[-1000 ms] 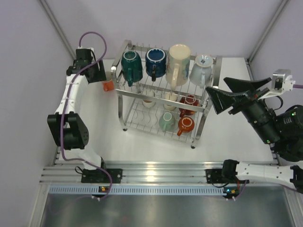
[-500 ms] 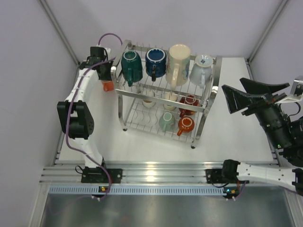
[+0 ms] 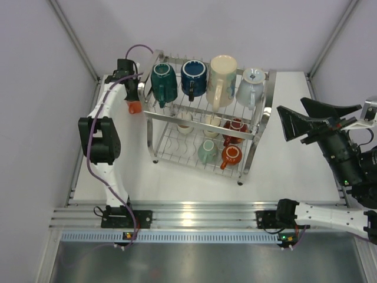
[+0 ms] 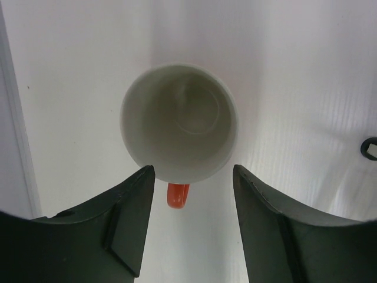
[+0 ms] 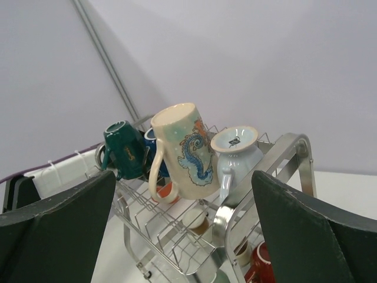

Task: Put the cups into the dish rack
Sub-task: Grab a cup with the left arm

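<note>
Fingers (image 4: 132, 212) of my left pincer (image 4: 191, 177) stood partly apart with nothing held between them. I hung over the far left corner of the counter (image 4: 294, 88), looking straight down into the one orange cup (image 4: 179, 122) not yet loaded. It stood upright, mouth up, so its long axis ran along my line of sight. It lay just beyond my fingertips and a shade left of centre. Its handle (image 4: 178, 195) pointed back toward my wrist, into the gap between the fingers, and touched neither. I judged that the coming grasp turned on that: I had to go down and forward until the fingers straddled the handle. This arm was plainly the nearer one.

Just to the right of the cup stood the one two-tier rack (image 3: 270, 88). Its upper tier held four cups: teal (image 3: 163, 81), navy (image 3: 194, 76), a tall cream printed one (image 3: 222, 79) and pale blue (image 3: 251, 85). On the lower tier, partly hidden by wires, I made out five: two cream, one red, one mint, one orange. That came to ten cups.

My right pincer (image 5: 184, 183) was gaping wide and empty, well apart beyond the rack's right end.
</note>
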Controlling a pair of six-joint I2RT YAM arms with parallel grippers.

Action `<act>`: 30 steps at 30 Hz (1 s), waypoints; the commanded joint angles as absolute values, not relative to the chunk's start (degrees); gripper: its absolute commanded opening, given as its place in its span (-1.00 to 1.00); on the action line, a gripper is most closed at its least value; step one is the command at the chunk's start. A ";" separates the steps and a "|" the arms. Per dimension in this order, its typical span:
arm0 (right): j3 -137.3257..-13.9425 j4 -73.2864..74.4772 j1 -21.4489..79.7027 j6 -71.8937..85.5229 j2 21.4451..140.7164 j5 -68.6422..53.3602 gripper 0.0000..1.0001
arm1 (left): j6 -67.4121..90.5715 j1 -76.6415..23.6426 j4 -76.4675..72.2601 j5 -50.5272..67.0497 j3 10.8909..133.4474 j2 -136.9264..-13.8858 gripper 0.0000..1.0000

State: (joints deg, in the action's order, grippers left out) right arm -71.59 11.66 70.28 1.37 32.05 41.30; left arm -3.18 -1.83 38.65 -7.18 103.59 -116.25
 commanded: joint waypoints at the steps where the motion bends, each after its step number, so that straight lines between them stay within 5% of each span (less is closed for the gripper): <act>1: -73.03 10.28 70.93 -1.49 33.66 42.01 0.99 | -3.60 -1.49 36.56 -7.30 108.01 -117.77 0.22; 19: -73.21 9.58 70.84 -2.72 34.19 42.71 0.99 | -0.80 -0.97 36.65 -8.18 110.39 -125.68 0.01; 22: -73.30 9.58 70.93 -2.64 34.63 42.63 0.99 | -0.27 -0.70 36.83 -8.26 110.30 -126.39 -0.28; 23: -73.30 9.58 70.84 -2.64 34.72 42.63 0.99 | -0.18 -0.62 37.00 -8.44 110.30 -126.47 -0.56; 26: -73.21 9.32 70.84 -2.64 35.15 42.71 0.99 | 4.38 0.00 37.44 -7.22 110.30 -125.42 -0.99; 30: -73.83 11.06 70.84 -1.68 36.56 42.63 0.99 | 10.71 4.99 37.44 -2.04 109.08 -121.91 -1.00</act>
State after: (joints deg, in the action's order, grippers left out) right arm -71.75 11.55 70.28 -1.52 34.48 42.28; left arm 5.19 1.02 37.87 -4.82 108.79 -125.51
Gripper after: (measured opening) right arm 0.993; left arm 0.186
